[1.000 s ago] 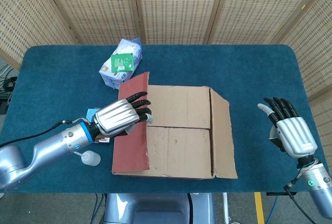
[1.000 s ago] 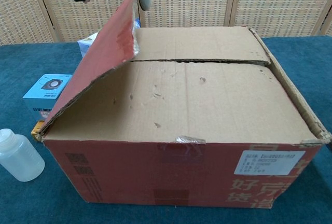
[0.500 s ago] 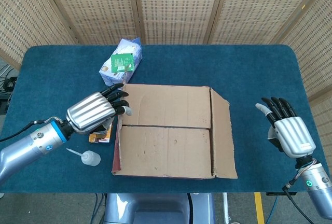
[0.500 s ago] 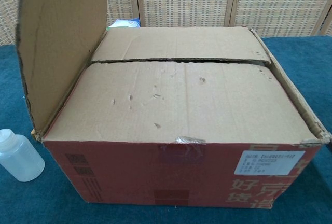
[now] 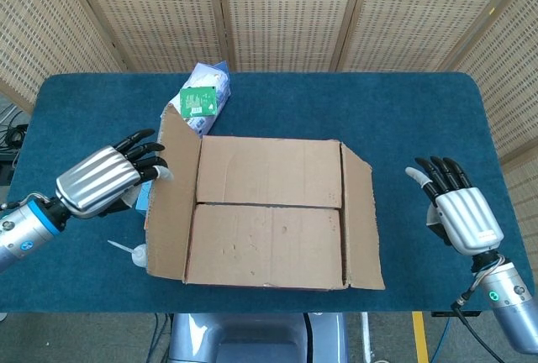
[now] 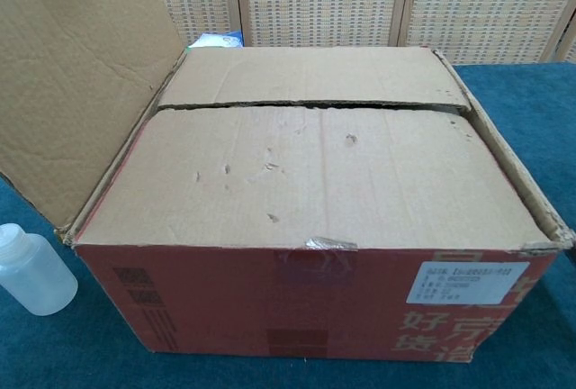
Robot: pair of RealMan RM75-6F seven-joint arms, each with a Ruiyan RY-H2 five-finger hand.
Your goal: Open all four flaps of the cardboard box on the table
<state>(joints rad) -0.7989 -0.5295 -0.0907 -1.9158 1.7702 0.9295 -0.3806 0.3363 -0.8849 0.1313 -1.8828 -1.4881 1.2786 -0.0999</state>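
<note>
Bearing Chinese print (illegible label), box sits flap open.

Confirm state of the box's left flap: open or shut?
Open. The left flap is folded outward past upright, its plain inner face showing. The two long flaps lie shut; the right flap is folded open.

Just beside the left hand, on its inner side, passage is blocked by the raised side flap of the cardboard box; a plastic bottle lies below the hand. Between the right hand and the box, bare table is left open.
</note>
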